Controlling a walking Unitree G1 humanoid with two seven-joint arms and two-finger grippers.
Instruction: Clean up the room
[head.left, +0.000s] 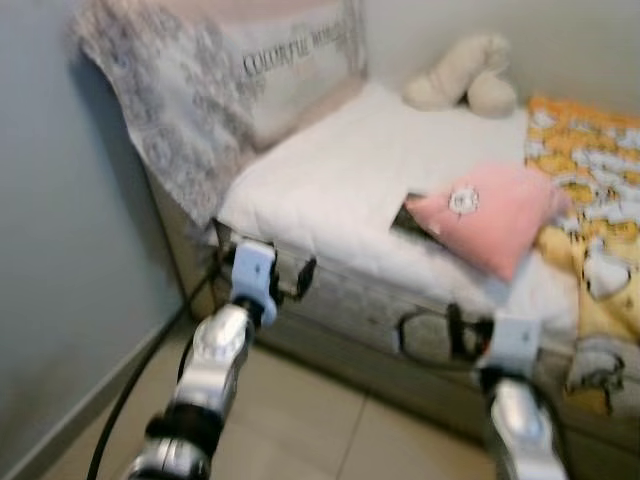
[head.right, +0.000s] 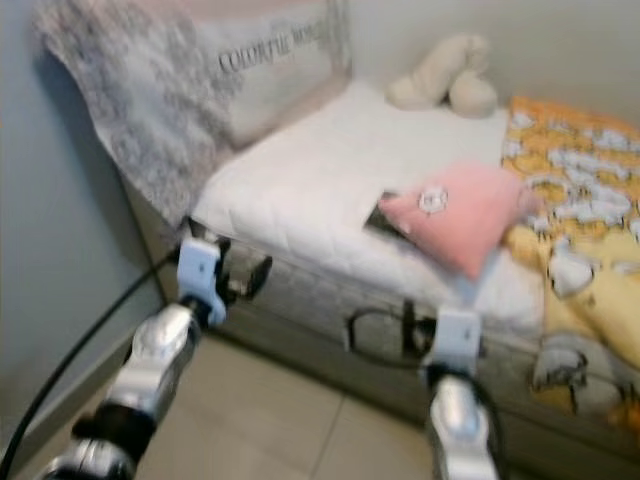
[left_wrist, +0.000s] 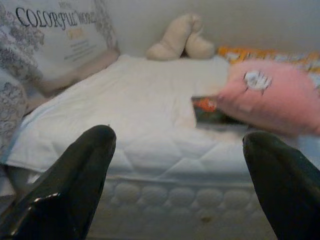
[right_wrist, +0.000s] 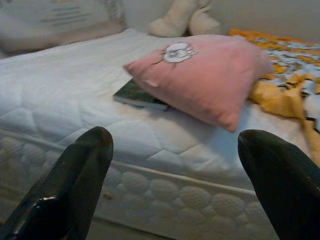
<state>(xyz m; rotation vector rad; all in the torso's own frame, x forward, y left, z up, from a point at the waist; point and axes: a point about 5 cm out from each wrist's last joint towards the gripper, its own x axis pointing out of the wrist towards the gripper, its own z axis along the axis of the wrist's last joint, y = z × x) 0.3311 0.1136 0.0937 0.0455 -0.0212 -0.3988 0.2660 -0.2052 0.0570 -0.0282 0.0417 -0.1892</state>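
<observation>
The pink pillow (head.left: 495, 215) lies on the bed (head.left: 330, 190), over a book (right_wrist: 137, 94), far of my right claw (right_wrist: 177, 185). Both claws, left (left_wrist: 175, 185) included, are held level with fingers apart.

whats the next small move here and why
Probably reach the right hand forward over the mattress edge toward the pink pillow. Both hands are open and short of the bed, holding nothing. The pillow lies askew on top of a book, nearer the right hand than the left hand, so lifting it first would likely free the book for tidying.
</observation>
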